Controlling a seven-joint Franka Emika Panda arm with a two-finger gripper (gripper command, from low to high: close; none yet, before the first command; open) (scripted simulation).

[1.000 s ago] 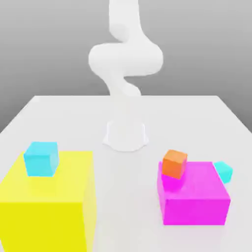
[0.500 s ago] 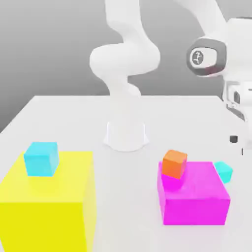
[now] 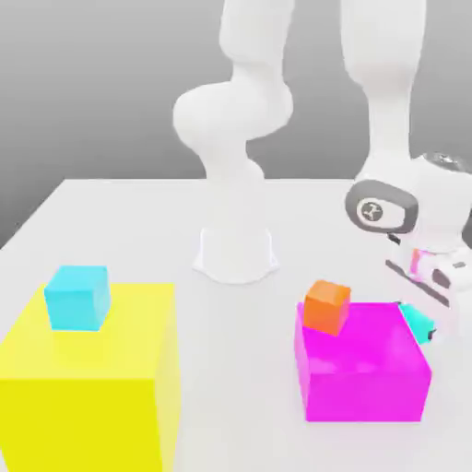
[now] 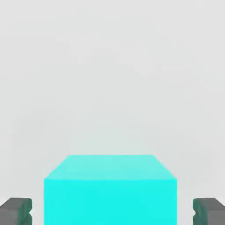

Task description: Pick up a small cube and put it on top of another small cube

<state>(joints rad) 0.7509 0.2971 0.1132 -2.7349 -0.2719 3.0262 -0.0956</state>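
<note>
**While the gripper brackets the turquoise cube, two big blocks carry the other small cubes**

Seen from the exterior view, a white table [image 3: 230, 387] holds two large blocks and a white robot arm [image 3: 235, 120], whose round base [image 3: 236, 253] stands in the middle of the table, towards the back.

On the exterior view's left sits a big yellow block [image 3: 92, 387]. A small sky-cyan cube [image 3: 78, 297] rests upright on its top face, near the far left corner.

On the exterior view's right sits a smaller magenta block [image 3: 364, 369]. A small orange cube [image 3: 327, 306] rests on its top face at the far left corner, turned a little askew to the block's edges.

A small turquoise cube [image 3: 419, 321], greener than the sky-cyan one, lies low beside the magenta block's far right corner and not on top of it. Whether it touches the block cannot be told. The arm bends down from above on that side, and its white hand hangs right over this cube, partly hiding it.

From the hand view, the turquoise cube sits centred in the gripper [image 4: 112, 212]. Two dark grey fingers [image 4: 16, 211] stand one on each side of the cube, spread apart, with a clear strip of pale table between each finger and the cube's side. The fingers are not touching the cube, and nothing is held.
</note>
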